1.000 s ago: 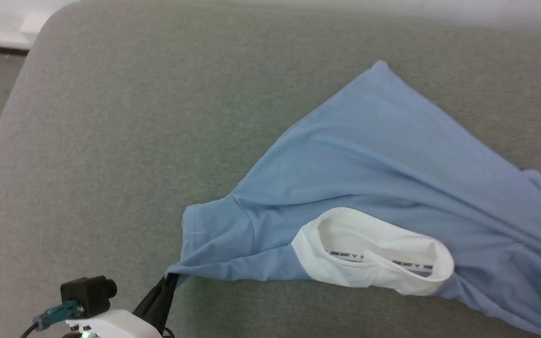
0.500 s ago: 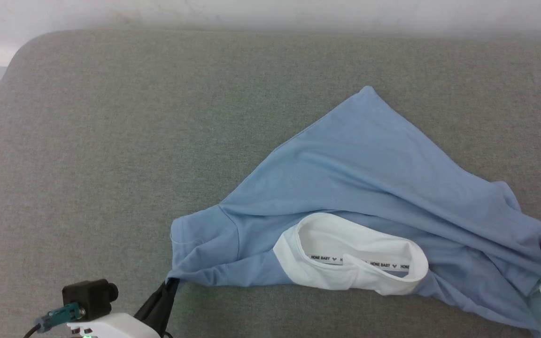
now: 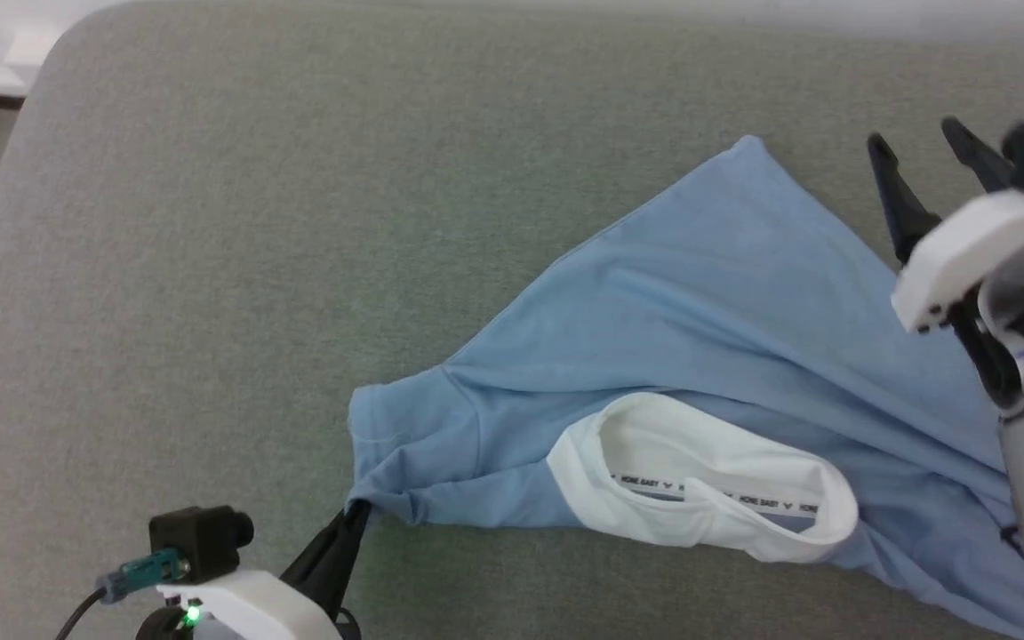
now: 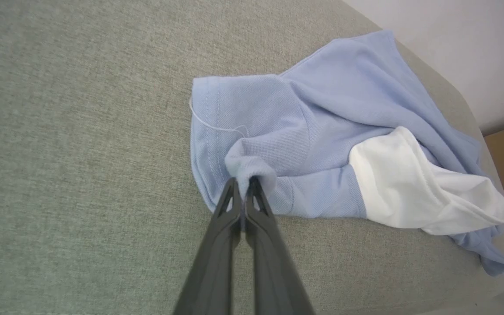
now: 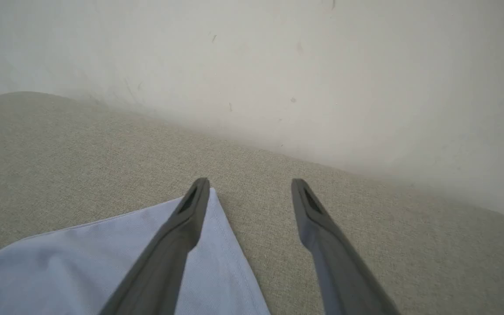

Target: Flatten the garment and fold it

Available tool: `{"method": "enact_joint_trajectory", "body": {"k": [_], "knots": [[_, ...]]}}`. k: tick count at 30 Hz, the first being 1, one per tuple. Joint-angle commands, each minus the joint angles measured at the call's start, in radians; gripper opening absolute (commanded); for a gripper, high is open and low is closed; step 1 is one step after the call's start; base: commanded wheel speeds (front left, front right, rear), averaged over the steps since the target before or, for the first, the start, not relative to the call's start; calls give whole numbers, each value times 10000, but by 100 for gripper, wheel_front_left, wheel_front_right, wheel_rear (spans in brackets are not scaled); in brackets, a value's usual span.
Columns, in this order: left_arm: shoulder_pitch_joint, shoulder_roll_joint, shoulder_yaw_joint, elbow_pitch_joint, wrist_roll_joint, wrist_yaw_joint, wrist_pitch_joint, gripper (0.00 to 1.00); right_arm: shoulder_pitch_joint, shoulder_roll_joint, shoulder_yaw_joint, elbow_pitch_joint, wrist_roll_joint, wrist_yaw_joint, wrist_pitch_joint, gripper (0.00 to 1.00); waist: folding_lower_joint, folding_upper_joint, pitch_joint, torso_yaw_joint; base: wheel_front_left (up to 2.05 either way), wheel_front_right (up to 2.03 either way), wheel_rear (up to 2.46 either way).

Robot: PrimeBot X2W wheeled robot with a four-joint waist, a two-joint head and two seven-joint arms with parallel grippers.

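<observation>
Grey surface (image 3: 210, 267) holds rumpled blue shirt (image 3: 699, 311); left claw (image 4: 244, 181) pinches its edge, right claw (image 5: 250, 180) spread over far corner.

The grey counter (image 3: 210, 267) is lying bare across its left half and far strip, leaving a gripper wide room. The garment (image 3: 699, 293) is covering the right half, its white collar (image 3: 708, 480) standing up in a loop. The right gripper (image 3: 910, 133), jaws apart, is hovering over the garment's right side. The left gripper (image 4: 243, 179) is pinching its near-left corner. A wall (image 5: 278, 65) is closing off the far edge.
</observation>
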Motion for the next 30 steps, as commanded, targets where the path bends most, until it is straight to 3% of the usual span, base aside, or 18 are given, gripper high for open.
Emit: {"method": "enact_joint_trajectory", "body": {"k": [1, 8, 19, 20, 21, 22, 23, 24, 27, 30], "knots": [[-244, -82, -60, 92, -61, -108, -68, 0, -501, -96, 261, 481, -25, -9, -56, 100, -1, 0, 495, 529, 0, 0, 0], [-667, -385, -363, 539, -122, -407, -288, 0, -2413, -103, 1024, 2916, -269, -9, 969, 100, -1, 0, 1208, 1184, 0, 0, 0], [-1223, -728, -689, 1267, -145, -787, -634, 0, -4109, 77, 897, 5317, -1059, -9, 3846, 100, -1, 0, 1799, 1737, 0, 0, 0], [-1243, -740, -702, 1315, -145, -800, -654, 0, -4175, 96, 822, 5475, -1170, -9, 4173, 56, -1, 0, 1792, 1742, 0, 0, 0], [-1243, -740, -702, 1315, -145, -800, -654, 0, -4175, 96, 822, 5475, -1170, -9, 4173, 56, -1, 0, 1792, 1742, 0, 0, 0], [-1256, -749, -712, 1363, -144, -807, -670, 0, -4220, 114, 752, 5602, -1297, -9, 4472, 40, -1, 0, 1762, 1740, 0, 0, 0], [-1255, -754, -718, 1407, -146, -807, -682, 0, -4240, 144, 689, 5695, -1419, -9, 4729, 4, -1, 0, 1715, 1728, 0, 0, 0], [-1242, -754, -716, 1443, -154, -803, -692, 0, -4236, 194, 641, 5749, -1505, -9, 4933, 0, -1, 0, 1661, 1706, 0, 0, 0], [-1192, -714, -684, 1497, -183, -802, -715, 0, -4114, 328, 492, 5674, -1643, -9, 5004, 0, -1, 0, 1443, 1585, 0, 0, 0], [-1143, -663, -650, 1501, -196, -780, -721, 0, -3856, 387, 480, 5211, -1636, -9, 4090, 0, -1, 0, 1198, 1412, 0, 0, 0]]}}
